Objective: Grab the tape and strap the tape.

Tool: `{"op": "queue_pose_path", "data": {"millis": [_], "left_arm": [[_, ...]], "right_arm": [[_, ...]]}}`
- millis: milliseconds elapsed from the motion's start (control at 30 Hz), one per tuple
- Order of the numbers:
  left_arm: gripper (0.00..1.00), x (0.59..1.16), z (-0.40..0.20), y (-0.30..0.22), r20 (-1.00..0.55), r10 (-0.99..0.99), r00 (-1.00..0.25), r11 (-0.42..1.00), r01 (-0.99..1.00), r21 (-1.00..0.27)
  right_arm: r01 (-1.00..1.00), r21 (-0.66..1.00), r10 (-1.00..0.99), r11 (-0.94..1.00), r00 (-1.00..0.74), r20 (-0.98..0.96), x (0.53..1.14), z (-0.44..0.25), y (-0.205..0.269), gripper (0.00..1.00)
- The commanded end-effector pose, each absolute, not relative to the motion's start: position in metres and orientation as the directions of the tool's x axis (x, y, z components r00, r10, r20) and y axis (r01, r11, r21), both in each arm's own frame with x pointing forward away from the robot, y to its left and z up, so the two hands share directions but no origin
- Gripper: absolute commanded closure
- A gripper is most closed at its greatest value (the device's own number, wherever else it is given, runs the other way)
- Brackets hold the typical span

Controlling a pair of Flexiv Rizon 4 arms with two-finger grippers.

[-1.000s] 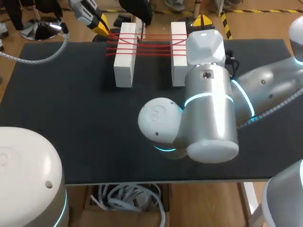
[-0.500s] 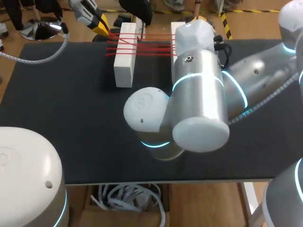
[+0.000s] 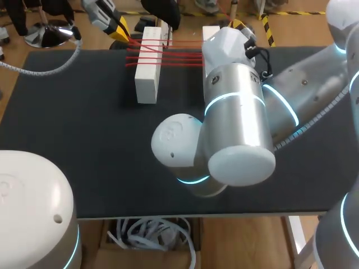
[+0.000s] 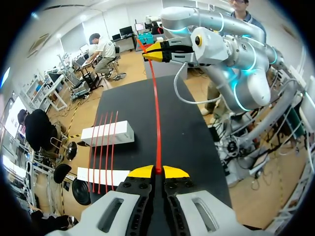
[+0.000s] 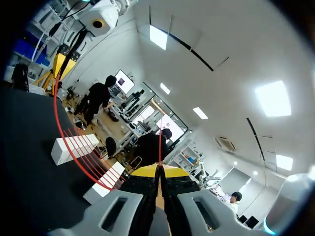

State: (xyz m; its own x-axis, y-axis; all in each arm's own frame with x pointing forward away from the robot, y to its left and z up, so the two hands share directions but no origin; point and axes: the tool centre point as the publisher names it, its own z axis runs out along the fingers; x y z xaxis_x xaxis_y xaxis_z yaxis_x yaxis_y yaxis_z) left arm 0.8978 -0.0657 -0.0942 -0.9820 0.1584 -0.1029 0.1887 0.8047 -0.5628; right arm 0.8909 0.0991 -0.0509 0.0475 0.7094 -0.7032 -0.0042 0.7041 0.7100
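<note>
Two white blocks stand at the table's far side, the left block [image 3: 147, 64] in full view and the right block [image 3: 210, 31] mostly hidden behind my right arm. Several strands of red tape [image 3: 179, 53] run between them. My left gripper [image 3: 119, 28] sits past the left block, shut on the tape's end [image 4: 158, 168]. My right gripper [image 3: 238, 24] is above the right block, shut on the tape [image 5: 159, 147]. In the left wrist view a single red strand [image 4: 156, 108] stretches from my left gripper [image 4: 158, 171] to my right gripper [image 4: 162, 50].
My right arm's big silver elbow [image 3: 235, 123] hangs over the middle of the black table [image 3: 84, 140]. A grey cable [image 3: 39, 70] lies across the far left corner. In the right wrist view both blocks [image 5: 74, 147] lie to the left of my right gripper [image 5: 159, 170].
My right arm has swung left and its wrist has moved toward the far edge, now covering more of the right block. My left gripper has stayed put.
</note>
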Motion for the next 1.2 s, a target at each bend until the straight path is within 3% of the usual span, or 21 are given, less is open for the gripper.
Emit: {"op": "queue_pose_path", "data": {"millis": [33, 567, 1200], "left_arm": [[1.00, 0.898, -0.093, -0.065, -0.100, 0.159, -0.982, 0.806, 0.188, -0.561], [1.00, 0.898, -0.093, -0.065, -0.100, 0.159, -0.982, 0.806, 0.188, -0.561], [1.00, 0.898, -0.093, -0.065, -0.100, 0.159, -0.982, 0.806, 0.188, -0.561]], "right_arm": [[-0.006, 0.709, 0.709, 0.705, 0.047, -0.704, 0.890, -0.051, 0.099, 1.00], [-0.006, 0.709, 0.709, 0.705, 0.047, -0.704, 0.890, -0.051, 0.099, 1.00], [0.042, 0.324, 0.322, 0.945, 0.050, -0.945, 0.885, -0.041, 0.116, 1.00]]}}
